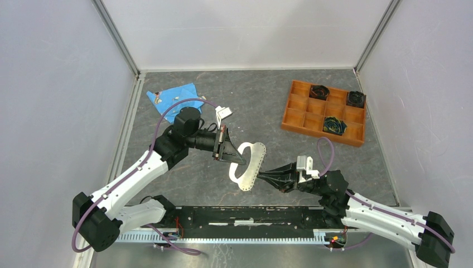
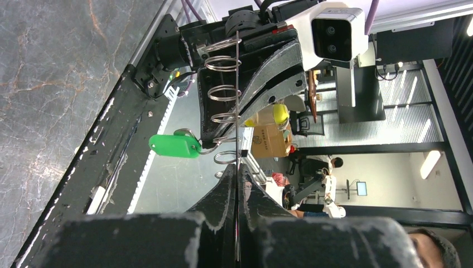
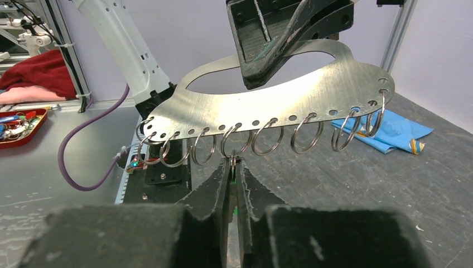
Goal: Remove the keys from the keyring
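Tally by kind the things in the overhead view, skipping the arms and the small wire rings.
grey keyring: 1
orange tray: 1
dark bundles in the tray: 3
blue cloth: 1
Total: 6
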`<action>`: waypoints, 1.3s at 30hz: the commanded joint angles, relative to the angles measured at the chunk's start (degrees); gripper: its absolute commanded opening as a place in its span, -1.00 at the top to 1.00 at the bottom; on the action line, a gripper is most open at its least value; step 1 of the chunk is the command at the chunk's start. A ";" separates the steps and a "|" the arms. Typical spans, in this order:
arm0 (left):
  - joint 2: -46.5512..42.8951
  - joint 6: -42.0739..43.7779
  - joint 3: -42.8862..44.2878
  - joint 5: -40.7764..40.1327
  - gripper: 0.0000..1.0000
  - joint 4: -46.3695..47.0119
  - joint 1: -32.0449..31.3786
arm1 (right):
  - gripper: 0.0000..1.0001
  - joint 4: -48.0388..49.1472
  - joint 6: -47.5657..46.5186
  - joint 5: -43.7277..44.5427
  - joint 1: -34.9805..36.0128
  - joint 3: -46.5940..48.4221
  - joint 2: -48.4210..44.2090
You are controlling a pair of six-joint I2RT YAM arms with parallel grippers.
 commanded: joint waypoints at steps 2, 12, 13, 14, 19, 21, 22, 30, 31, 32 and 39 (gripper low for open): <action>-0.89 4.09 0.94 -0.15 0.96 -2.27 -0.29 | 0.89 0.56 -0.16 1.03 0.55 1.61 -1.58; 0.32 12.92 5.28 -3.51 0.96 -11.38 -0.29 | 0.97 -3.64 -0.55 3.17 0.52 2.02 -3.42; 0.55 13.21 5.47 -3.56 0.96 -11.70 -0.35 | 0.97 -3.72 -0.55 3.29 0.53 2.03 -3.48; 0.65 13.41 5.52 -3.59 0.96 -11.82 -0.30 | 0.97 -3.90 -0.46 3.38 0.49 2.00 -3.49; 0.88 14.03 5.81 -3.79 0.96 -12.24 -0.29 | 0.98 -5.50 -0.82 4.68 0.55 2.28 -3.58; 1.01 14.02 5.84 -3.75 0.96 -12.25 -0.29 | 0.99 -5.43 -0.82 4.90 0.58 2.29 -3.58; 1.05 14.01 5.88 -3.82 0.96 -12.20 -0.29 | 0.99 -5.34 -0.72 5.02 0.49 2.29 -3.49; 0.40 14.10 6.94 -4.21 0.96 -12.66 -0.29 | 0.64 -6.70 -1.19 4.68 0.53 3.96 -0.54; 0.48 14.29 6.87 -4.17 0.96 -12.98 -0.29 | 0.61 -6.60 -1.19 4.76 0.55 3.98 -0.59; 0.61 14.35 6.74 -4.14 0.96 -13.14 -0.29 | 0.57 -6.60 -1.30 4.75 0.57 4.03 -0.55; 0.92 14.61 6.37 -4.08 0.96 -13.33 -0.29 | 0.45 -7.05 -1.94 4.33 0.63 4.94 -0.74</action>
